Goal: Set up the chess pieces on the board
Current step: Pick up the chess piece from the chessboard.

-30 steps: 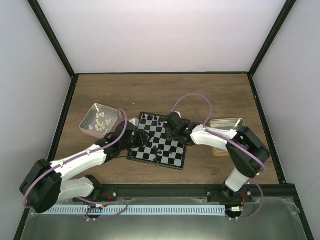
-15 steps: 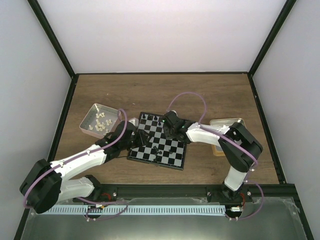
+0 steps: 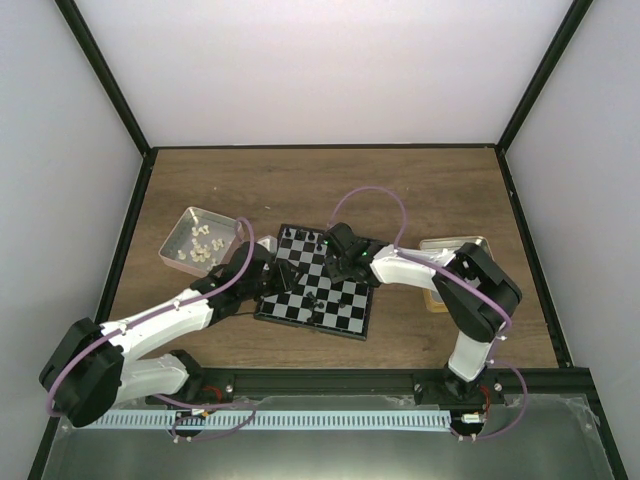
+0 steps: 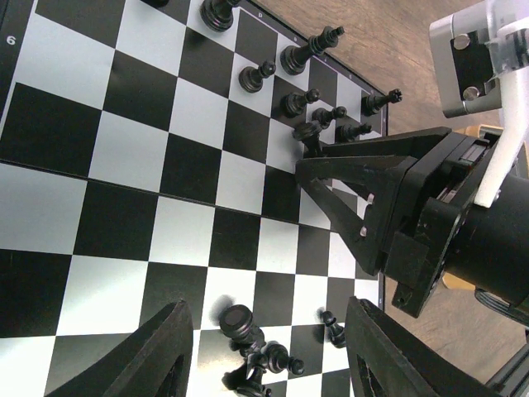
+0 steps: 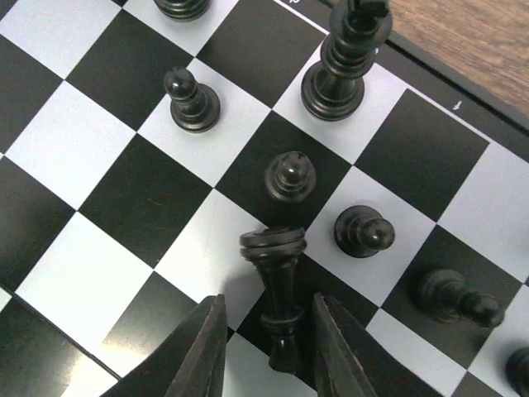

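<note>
Piece [image 5: 277,289]: black, tilted, smack between the right jaws [image 5: 266,318], can't tell if they're squeezing it
Left jaws [image 4: 269,331]: spread wide, few loose black pieces [image 4: 238,319] between them
Board [image 5: 107,273]: under both jaws, on the table [image 3: 300,180]

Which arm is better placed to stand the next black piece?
Right. The right end effector brackets a tilted black piece beside the standing pieces; the left end effector hangs open over loose pieces on the board.

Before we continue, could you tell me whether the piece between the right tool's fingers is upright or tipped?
Tipped: the piece lies on its side on the board, while neighbouring pieces stand.
</note>
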`<action>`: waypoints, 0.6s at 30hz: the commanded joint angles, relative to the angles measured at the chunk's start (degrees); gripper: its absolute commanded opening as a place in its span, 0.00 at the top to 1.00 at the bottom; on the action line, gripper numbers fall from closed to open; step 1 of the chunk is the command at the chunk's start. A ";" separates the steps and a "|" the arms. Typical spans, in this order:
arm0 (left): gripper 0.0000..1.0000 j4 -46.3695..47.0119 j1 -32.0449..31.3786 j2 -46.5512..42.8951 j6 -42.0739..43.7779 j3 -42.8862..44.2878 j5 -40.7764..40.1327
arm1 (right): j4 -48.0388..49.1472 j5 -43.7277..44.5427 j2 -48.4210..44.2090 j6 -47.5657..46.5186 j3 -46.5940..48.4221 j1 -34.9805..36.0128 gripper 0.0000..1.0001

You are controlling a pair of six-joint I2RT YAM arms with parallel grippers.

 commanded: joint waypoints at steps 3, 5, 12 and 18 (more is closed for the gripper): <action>0.47 0.46 0.36 -0.27 0.78 0.78 0.33 | 0.14 -0.84 1.36 -1.65 1.69 -0.51 0.77; 0.47 0.34 0.34 -0.36 0.76 0.77 0.34 | 0.15 -0.86 1.77 -1.72 1.96 -0.52 0.84; 0.47 0.28 0.55 -1.16 0.20 0.79 -0.02 | 1.19 -3.42 -1.44 -3.91 -0.05 -0.57 0.99; 0.34 2.67 1.42 -2.34 -2.13 0.61 3.30 | 6.95 -16.40 -10.05 -7.14 -4.12 -0.57 0.99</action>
